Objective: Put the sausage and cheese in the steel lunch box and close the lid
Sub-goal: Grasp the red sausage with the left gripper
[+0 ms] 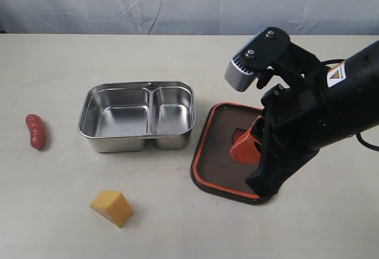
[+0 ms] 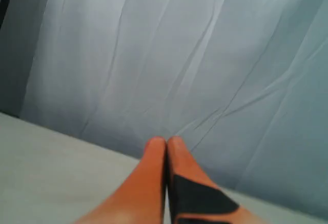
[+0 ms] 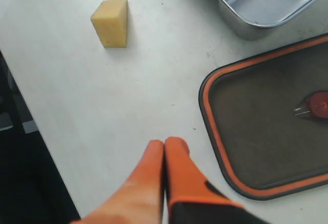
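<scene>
The red sausage [image 1: 37, 131] lies on the table at the far left. The yellow cheese [image 1: 112, 207] [image 3: 110, 22] sits near the front edge. Between them and the lid stands the steel lunch box [image 1: 118, 143] [image 3: 233, 19], with both compartments empty. The dark lid [image 1: 216, 152] [image 3: 261, 126] lies flat to the box's right, orange seal up, its red valve tab [image 3: 319, 103] in the middle. My right gripper [image 1: 241, 149] [image 3: 164, 143] hangs shut and empty over the lid's near edge. My left gripper [image 2: 166, 140] is shut, holds nothing and points at the grey curtain; the exterior view does not show it.
A grey curtain [image 1: 177, 1] closes the back of the pale table [image 1: 177, 229]. The table's edge drops to a dark gap [image 3: 20, 172] past the cheese in the right wrist view. The right arm's black body [image 1: 320, 111] covers the lid's right part.
</scene>
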### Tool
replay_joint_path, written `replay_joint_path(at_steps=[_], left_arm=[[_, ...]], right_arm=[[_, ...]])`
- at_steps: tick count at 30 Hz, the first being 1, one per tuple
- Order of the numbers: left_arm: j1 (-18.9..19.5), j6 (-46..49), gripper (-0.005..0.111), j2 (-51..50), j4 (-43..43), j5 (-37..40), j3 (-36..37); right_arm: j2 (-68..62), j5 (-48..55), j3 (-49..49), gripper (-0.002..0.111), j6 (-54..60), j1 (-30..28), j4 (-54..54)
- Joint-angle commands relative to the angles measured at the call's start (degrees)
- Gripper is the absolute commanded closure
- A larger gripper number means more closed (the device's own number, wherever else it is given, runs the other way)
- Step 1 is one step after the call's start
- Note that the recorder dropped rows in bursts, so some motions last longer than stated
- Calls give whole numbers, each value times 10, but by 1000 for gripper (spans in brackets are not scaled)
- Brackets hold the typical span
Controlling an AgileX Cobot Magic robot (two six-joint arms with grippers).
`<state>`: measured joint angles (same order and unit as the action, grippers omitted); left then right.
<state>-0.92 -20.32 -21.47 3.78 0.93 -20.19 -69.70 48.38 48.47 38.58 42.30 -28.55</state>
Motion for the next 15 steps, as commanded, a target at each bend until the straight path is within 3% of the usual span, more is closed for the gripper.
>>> replay_joint_path(at_steps=[1,5,7,11,15], left_arm=[[-3,15,107,-197,-96,140,-145],[-3,15,107,-362,-163,347,-292],[-3,24,107,-432,-166,415,-339],[-3,56,107,-533,-114,478,-386],[-3,75,107,-611,-49,475,-388]], right_arm=[[4,-3,-1,108,0,1,-3],[4,-3,-1,108,0,1,-3],[4,-3,-1,108,0,1,0],[2,-6,-1,108,0,1,1],[1,-17,-13,108,0,1,2]])
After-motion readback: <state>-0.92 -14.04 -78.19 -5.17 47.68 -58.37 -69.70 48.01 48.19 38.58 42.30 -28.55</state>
